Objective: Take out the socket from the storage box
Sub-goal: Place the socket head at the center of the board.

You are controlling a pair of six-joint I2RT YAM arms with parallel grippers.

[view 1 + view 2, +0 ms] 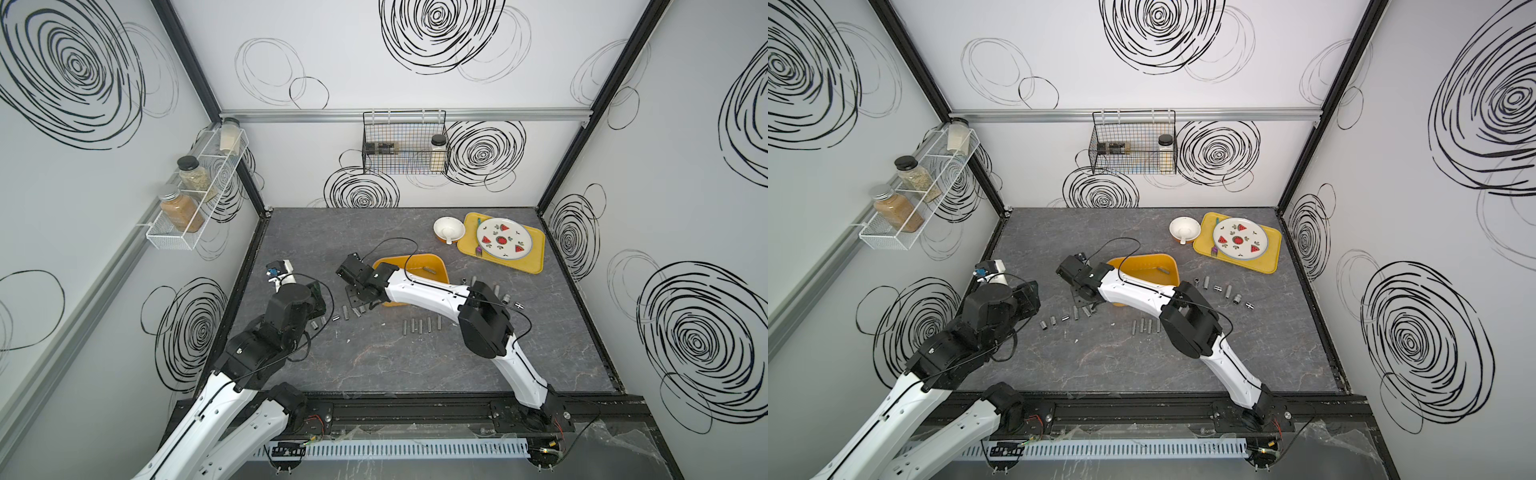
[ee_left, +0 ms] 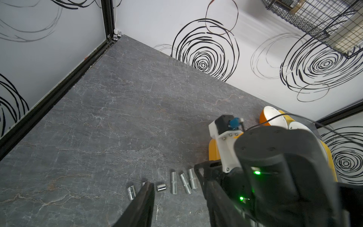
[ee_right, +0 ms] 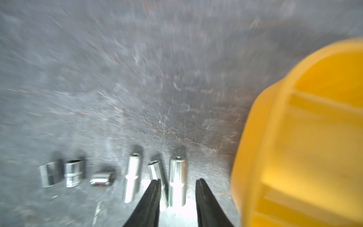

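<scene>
Your right pincer: parted astride long chrome socket, no grip; socket lies beside yellow-orange plastic storage box, likely pick-up spot. Left pincer: parted, empty.

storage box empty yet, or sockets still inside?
Not empty. In both top views one socket lies on the floor of the storage box; the right arm hides part of it, so more cannot be ruled out.

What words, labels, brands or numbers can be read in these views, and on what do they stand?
No text can be read in any view.
Sockets: size stamps, if any, are lost to blur.
Jars in the wall racks: too small to show any label.
Plate: watermelon pictures only, no words.
Storage box: plain walls, no marking visible.
</scene>
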